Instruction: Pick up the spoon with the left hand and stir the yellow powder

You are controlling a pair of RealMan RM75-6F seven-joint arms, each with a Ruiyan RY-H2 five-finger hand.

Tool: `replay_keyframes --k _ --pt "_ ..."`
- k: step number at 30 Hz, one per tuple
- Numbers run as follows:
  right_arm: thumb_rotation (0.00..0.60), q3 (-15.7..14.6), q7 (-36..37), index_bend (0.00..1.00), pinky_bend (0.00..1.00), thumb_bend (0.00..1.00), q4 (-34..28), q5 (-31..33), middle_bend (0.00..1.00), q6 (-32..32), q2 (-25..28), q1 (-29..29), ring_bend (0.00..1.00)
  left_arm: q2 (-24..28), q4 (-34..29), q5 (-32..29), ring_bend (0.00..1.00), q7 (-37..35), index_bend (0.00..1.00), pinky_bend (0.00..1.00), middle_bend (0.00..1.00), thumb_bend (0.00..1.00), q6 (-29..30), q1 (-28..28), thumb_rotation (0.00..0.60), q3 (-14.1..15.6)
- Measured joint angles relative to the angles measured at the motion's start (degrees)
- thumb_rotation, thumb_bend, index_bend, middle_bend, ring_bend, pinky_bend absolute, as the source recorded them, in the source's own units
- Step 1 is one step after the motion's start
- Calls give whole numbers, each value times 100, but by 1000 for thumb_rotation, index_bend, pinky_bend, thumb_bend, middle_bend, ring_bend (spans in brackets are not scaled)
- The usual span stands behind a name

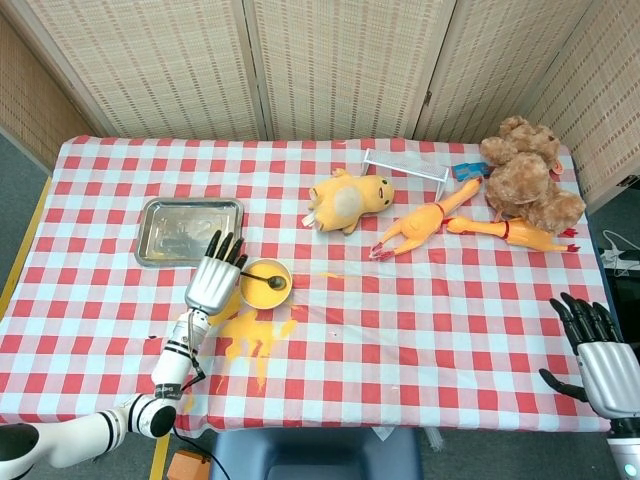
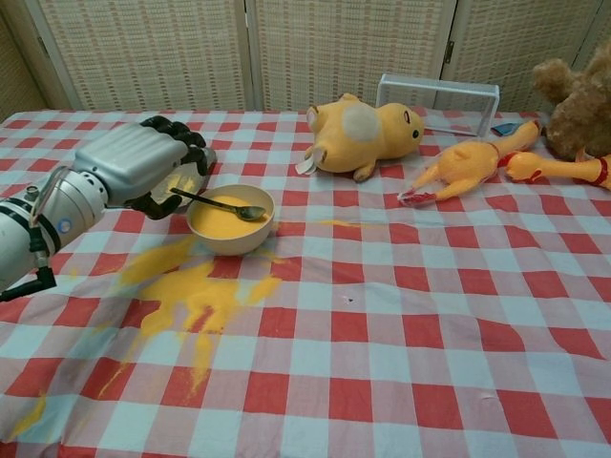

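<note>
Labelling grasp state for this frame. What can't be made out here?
- Spoon handle end: chest view, it shows between the left robot hand's thumb and fingers, but grip or mere touch is unclear; head view is too small.
- Right robot hand: head view only, cut by the frame's corner; chest view misses it.
- Tray: chest view, hidden behind the left robot hand.

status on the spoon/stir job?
Done: nothing yet, though yellow powder is spilled on the cloth. In hand: left hand sits by the spoon handle's end, whose grip I cannot confirm; the spoon rests in the bowl. Left: a clear grasp and the stirring. Right hand is idle.
</note>
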Motion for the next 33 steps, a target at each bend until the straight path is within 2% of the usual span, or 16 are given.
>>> replay_keyframes --k 9,16,26,33 --pt "600 0 -15 0 0 94 3 -5 0 3 -6 -4 0 37 45 -96 0 77 431 0 76 487 2 -9 600 99" --pt "600 6 -36 0 0 94 -2 7 0 -5 -16 1 0 44 45 -100 0 68 435 0 77 488 50 -6 600 160" --pt "600 10 -45 0 0 94 -6 7 0 10 -20 -5 0 77 -99 69 0 27 521 0 91 487 247 69 600 322" --pt "600 7 -54 0 0 93 -6 3 0 11 -24 -9 0 104 -144 220 0 -174 416 0 88 486 368 121 600 379"
